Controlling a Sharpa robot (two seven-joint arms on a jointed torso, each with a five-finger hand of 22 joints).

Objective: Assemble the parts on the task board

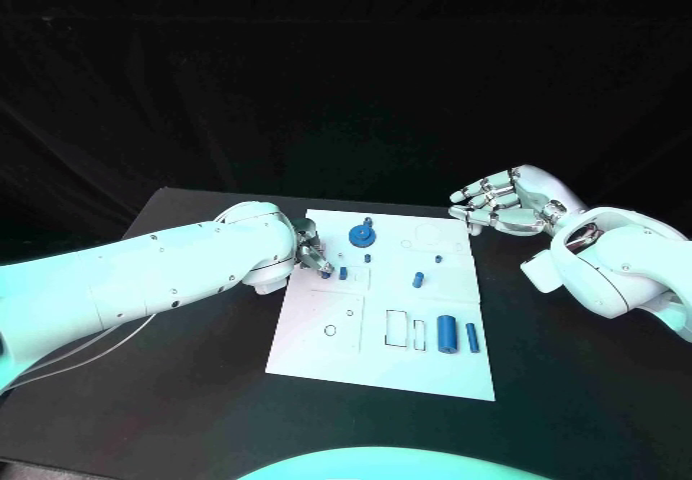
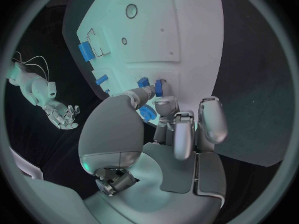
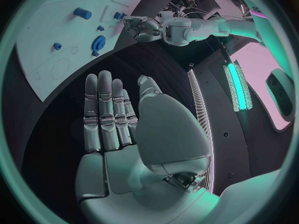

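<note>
Pinching a small blue part (image 2: 159, 88) with our left hand (image 1: 312, 255) at the task board (image 1: 325, 350) edge; right hand (image 1: 505, 201) spread, holding nothing, beside the board.

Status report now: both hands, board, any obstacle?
Left hand fingers on a small blue part on the task board. Right hand open, off-board. No obstacle seen.

Task board (image 1: 325, 345) mid-table; left hand (image 1: 310, 255) over its left edge; right hand (image 1: 498, 205) beyond right corner.

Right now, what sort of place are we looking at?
Probably a robotics lab test bench: a black table against dark backdrop, a white task board with small blue parts, and an open right robot hand.
</note>
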